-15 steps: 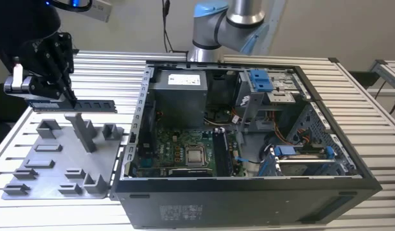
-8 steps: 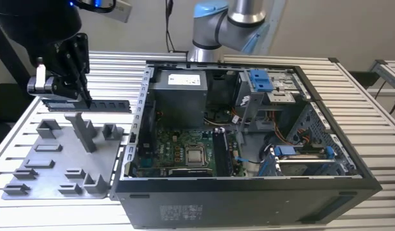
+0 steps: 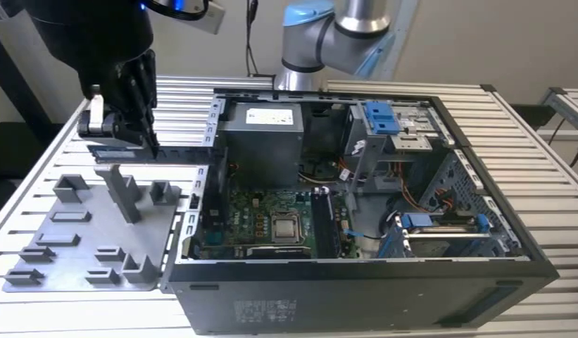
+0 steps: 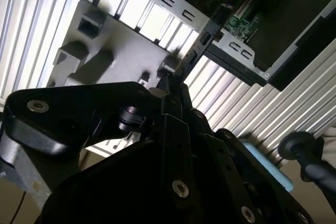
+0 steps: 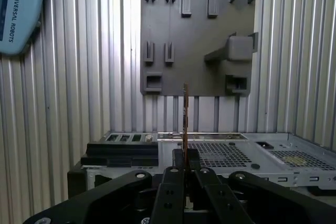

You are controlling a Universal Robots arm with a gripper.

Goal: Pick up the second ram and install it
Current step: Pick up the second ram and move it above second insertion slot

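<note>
My gripper (image 3: 141,135) hangs above the far edge of the grey holder plate (image 3: 82,232), at the exterior view's left of the open computer case (image 3: 364,289). It is shut on the second ram (image 3: 176,151), a thin dark stick held on edge that reaches from the fingers toward the case wall. In the first wrist view the ram (image 5: 185,111) stands edge-on above the gripper (image 5: 185,156), with the plate (image 5: 194,51) beyond it. The second wrist view shows the ram (image 4: 191,56) running out from the gripper (image 4: 170,85) toward the case corner.
The green motherboard (image 3: 269,225) with its square silver chip lies on the case floor. A grey power supply (image 3: 260,137) and blue drive brackets (image 3: 383,116) fill the far side. Upright posts (image 3: 120,190) stand on the holder plate. The slatted table (image 3: 542,176) extends around the case.
</note>
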